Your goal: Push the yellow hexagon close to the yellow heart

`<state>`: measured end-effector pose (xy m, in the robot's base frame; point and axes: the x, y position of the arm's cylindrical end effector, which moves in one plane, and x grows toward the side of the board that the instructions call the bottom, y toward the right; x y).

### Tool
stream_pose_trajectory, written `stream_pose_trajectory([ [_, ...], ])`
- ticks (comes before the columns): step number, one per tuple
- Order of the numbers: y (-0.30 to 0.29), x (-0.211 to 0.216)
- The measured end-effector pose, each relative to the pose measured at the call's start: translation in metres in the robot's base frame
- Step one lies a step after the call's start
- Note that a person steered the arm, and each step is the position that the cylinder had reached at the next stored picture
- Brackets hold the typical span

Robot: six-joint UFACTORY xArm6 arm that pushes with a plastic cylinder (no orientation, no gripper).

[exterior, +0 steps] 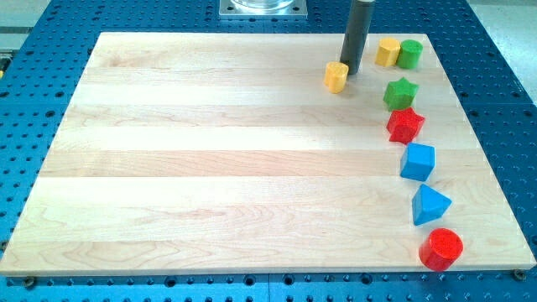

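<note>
Two yellow blocks lie near the view's top right of the wooden board [210, 168]. One yellow block [336, 76], which looks like the heart, lies by itself. The other yellow block [388, 51], which looks like the hexagon, lies further right, touching a green cylinder [410, 54]. My tip [351, 71] rests on the board between the two, right beside the right edge of the left yellow block and a short way left of the right one. The dark rod rises from it to the view's top edge.
Down the board's right side runs a curved line of blocks: a green star [401, 91], a red star [405, 125], a blue cube [418, 161], a blue triangle [430, 205] and a red cylinder [441, 249]. A blue perforated table [33, 101] surrounds the board.
</note>
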<state>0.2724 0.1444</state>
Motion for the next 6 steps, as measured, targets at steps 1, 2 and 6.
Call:
stream_pose_trajectory([
  [1, 0.006, -0.037],
  [2, 0.044, -0.058],
  [6, -0.018, 0.015],
])
